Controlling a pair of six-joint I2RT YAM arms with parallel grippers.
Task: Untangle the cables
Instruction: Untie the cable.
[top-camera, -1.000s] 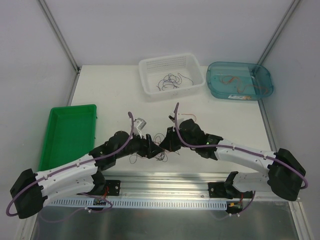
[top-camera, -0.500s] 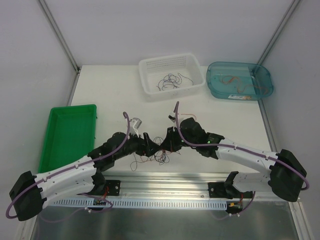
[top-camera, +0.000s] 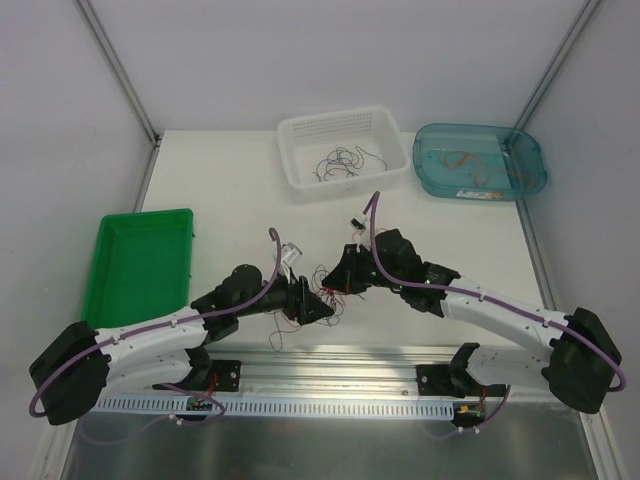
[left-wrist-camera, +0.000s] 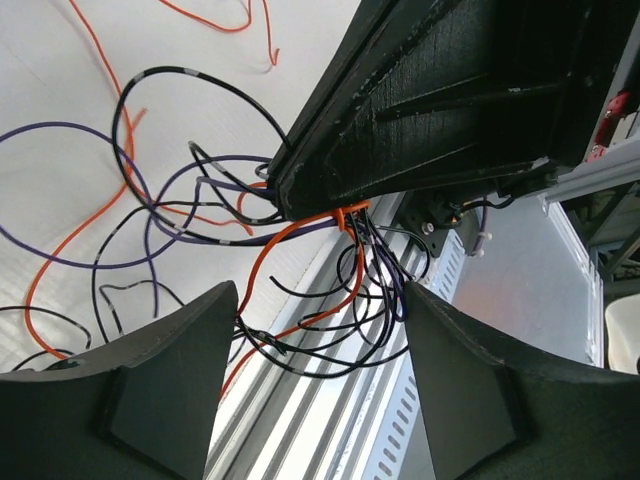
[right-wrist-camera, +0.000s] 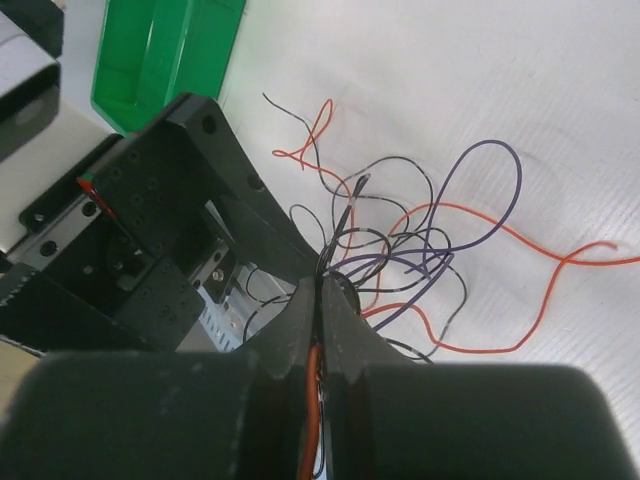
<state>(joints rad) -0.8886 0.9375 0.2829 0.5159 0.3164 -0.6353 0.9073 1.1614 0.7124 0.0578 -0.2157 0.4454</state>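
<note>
Shifted rightward versus a second ago: left gripper (left-wrist-camera: 318, 300), spread wide, straddling loose strands, clamping nothing. Cables (top-camera: 326, 293) bunched between both grippers near front edge of table (top-camera: 220, 190), loops trailing onto the surface. Right gripper (right-wrist-camera: 320, 285) pinched tight on orange and black strands of that bunch.

Two arms (top-camera: 150, 340) (top-camera: 500, 310); one cable tangle (top-camera: 328, 293), white basket (top-camera: 340, 115), teal tub (top-camera: 419, 162), green tray (top-camera: 135, 270).
</note>
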